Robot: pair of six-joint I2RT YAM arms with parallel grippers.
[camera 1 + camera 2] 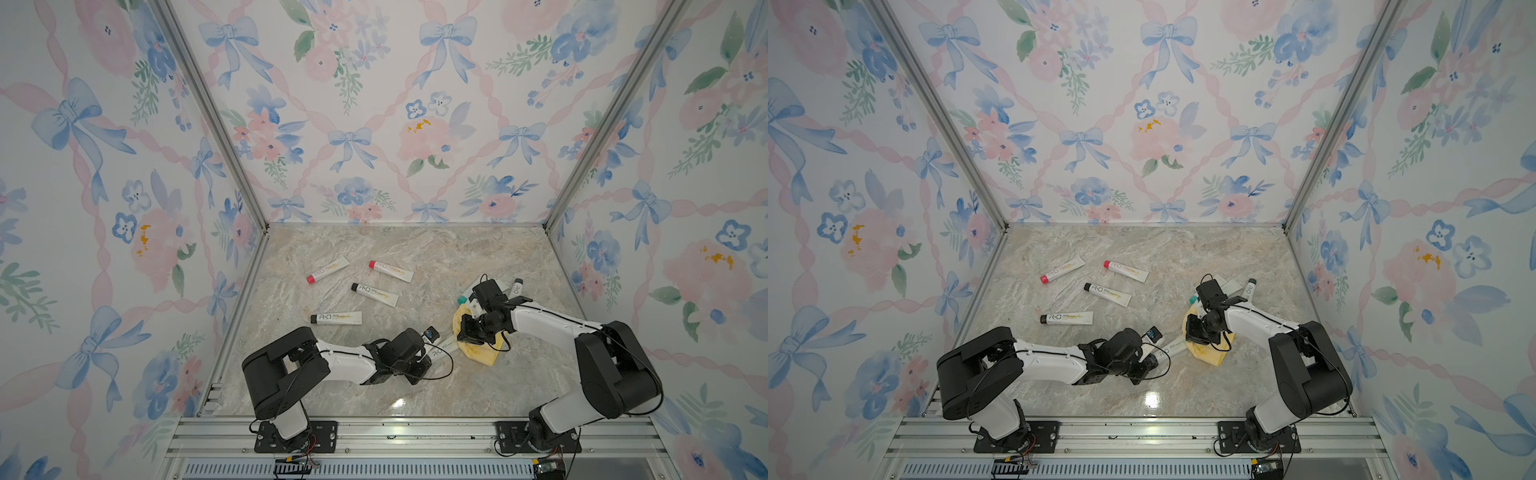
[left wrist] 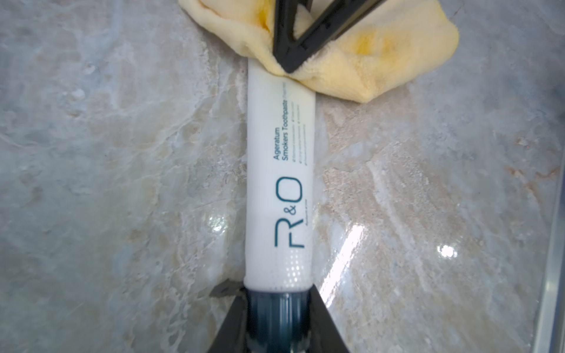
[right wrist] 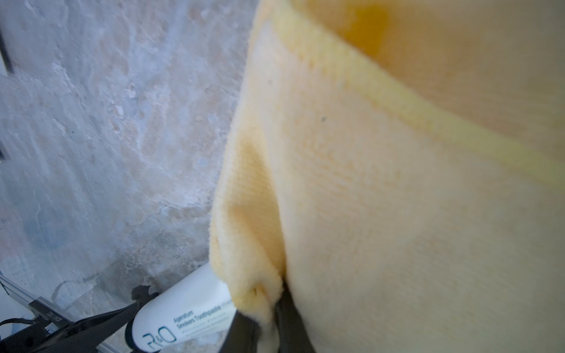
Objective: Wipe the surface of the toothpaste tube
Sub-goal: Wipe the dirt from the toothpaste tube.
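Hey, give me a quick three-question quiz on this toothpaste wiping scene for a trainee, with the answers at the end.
1. True or false: the left gripper is shut on the cap end of the toothpaste tube.
2. The right gripper holds a cloth against the tube's other end. What colour is the cloth? A blue, B yellow, C green.
3. Fill in: ___ pink-capped tubes lie loose, away from both arms.
Key: 1 true; 2 B; 3 two.
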